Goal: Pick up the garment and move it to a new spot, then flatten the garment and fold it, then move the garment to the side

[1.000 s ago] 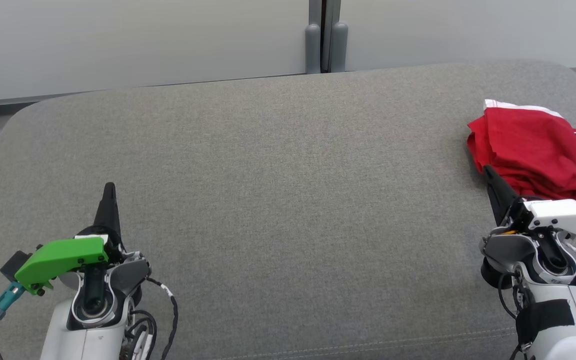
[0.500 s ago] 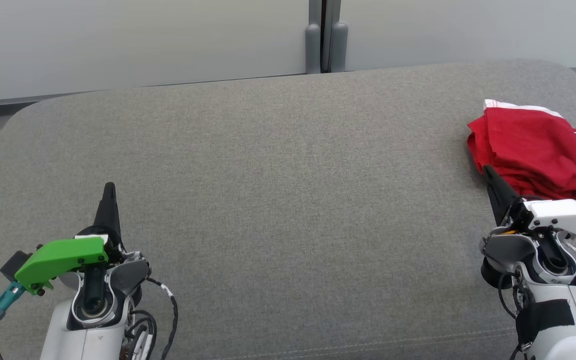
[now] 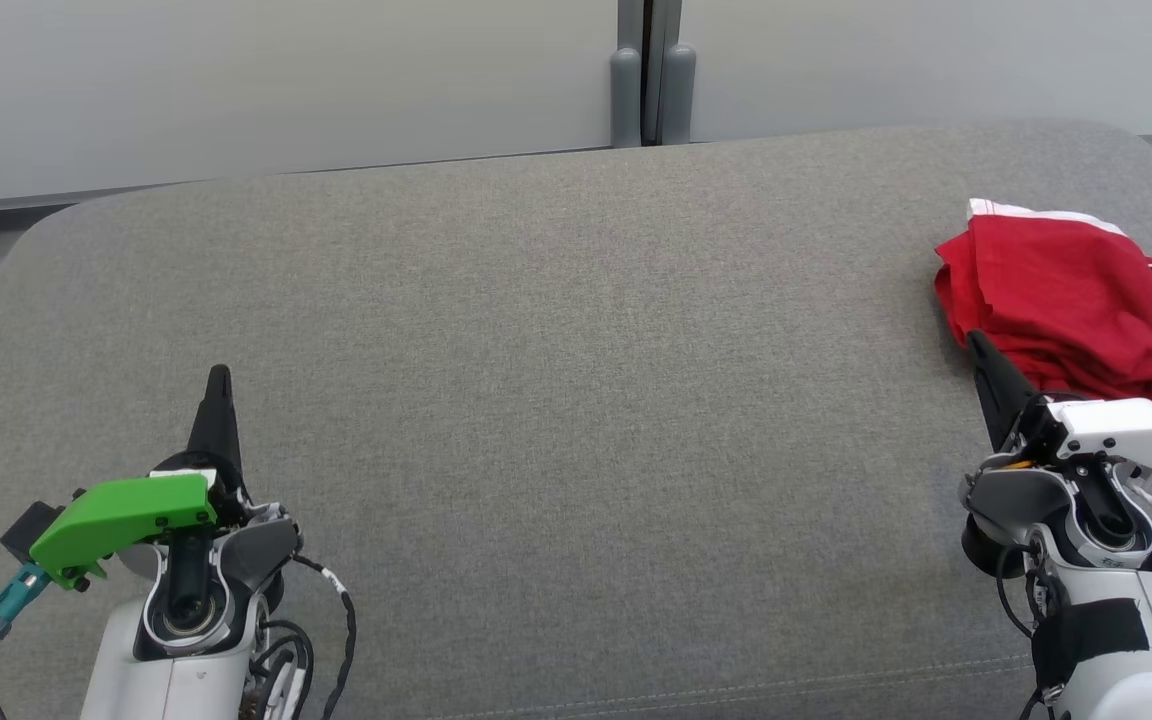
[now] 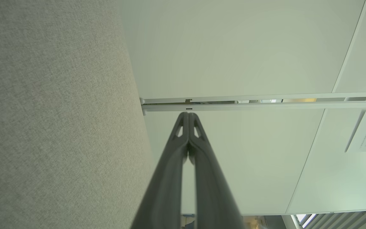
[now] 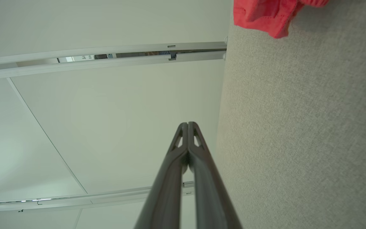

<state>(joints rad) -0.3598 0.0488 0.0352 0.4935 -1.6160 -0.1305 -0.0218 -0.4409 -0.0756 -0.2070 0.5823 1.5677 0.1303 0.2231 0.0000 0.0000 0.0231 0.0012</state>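
Observation:
The garment (image 3: 1066,300) is a red jersey with white trim and a black number, folded into a pile at the right edge of the grey cushioned surface (image 3: 576,350). A corner of the garment (image 5: 265,16) also hangs into the top of the right wrist view. My right gripper (image 3: 981,350) is shut and empty, its tip just in front of the pile's near left edge. At the lower left my left gripper (image 3: 219,378) is shut too, holding nothing, far from the garment. Both wrist views show the fingers pressed together, left gripper (image 4: 188,115) and right gripper (image 5: 187,124).
Behind the cushion stand pale wall panels with a grey post (image 3: 651,75) at the seam. A cable (image 3: 341,610) loops beside the left wrist. The cushion's rounded far edge runs across the back.

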